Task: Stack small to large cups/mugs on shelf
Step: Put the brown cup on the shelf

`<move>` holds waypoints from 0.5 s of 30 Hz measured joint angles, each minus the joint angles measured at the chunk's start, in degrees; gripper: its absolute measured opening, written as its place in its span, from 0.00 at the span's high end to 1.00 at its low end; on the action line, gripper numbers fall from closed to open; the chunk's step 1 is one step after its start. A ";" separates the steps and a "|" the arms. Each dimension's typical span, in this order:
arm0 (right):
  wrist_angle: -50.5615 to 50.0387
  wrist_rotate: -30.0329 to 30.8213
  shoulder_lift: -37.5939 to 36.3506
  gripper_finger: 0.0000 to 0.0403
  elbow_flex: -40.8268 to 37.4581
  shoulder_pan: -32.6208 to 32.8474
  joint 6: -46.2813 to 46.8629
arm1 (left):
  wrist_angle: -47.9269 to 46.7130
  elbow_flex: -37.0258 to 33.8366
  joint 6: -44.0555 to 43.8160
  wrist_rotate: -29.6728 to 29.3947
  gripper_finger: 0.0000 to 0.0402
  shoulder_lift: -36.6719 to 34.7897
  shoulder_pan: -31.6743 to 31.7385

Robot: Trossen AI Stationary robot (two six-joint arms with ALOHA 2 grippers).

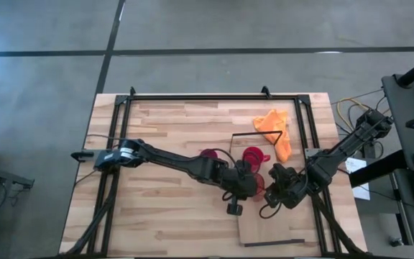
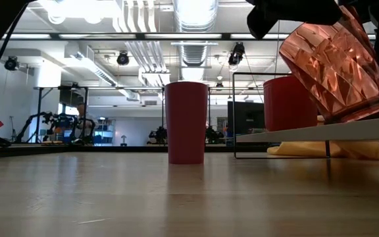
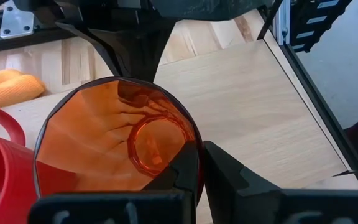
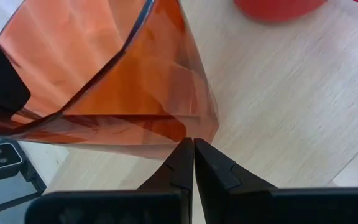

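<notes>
Your orange cup (image 3: 114, 140) is mostly hidden from above by both arms; only a sliver of red shows between them (image 1: 259, 185), over the shelf (image 1: 279, 223) near its left edge. Low down, you see it tilted, its base against the shelf top (image 2: 337, 64), its rim cut off by the top of the picture. It is translucent and faceted, with nothing inside it that you can make out.

The left gripper (image 3: 199, 163) is clamped on the cup's rim, one finger inside the wall and one outside. The right gripper (image 4: 193, 155) has its fingers pressed together, tips just beside the cup's base (image 4: 135, 99); whether they touch it you cannot tell.

The red mug (image 1: 253, 155) stands upright on the shelf just behind the cup, toward the shelf's far edge; its inside is hard to read. The purple cup (image 1: 209, 154) stands upright on the bench (image 1: 157, 216), left of the shelf, and looks dark red from low down (image 2: 186, 122).

An orange cloth (image 1: 275, 129) lies crumpled at the shelf's far right corner, partly hidden beneath the shelf in the low view (image 2: 321, 150).
</notes>
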 joint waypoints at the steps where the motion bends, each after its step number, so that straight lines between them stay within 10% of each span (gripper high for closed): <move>1: 0.02 -0.01 0.00 0.98 0.00 0.00 0.03 | 0.02 0.00 -0.05 0.00 1.00 0.00 0.00; 15: 0.29 -0.01 0.00 0.98 -0.97 0.00 2.99 | 2.72 -0.15 -0.03 -2.08 0.98 0.04 0.17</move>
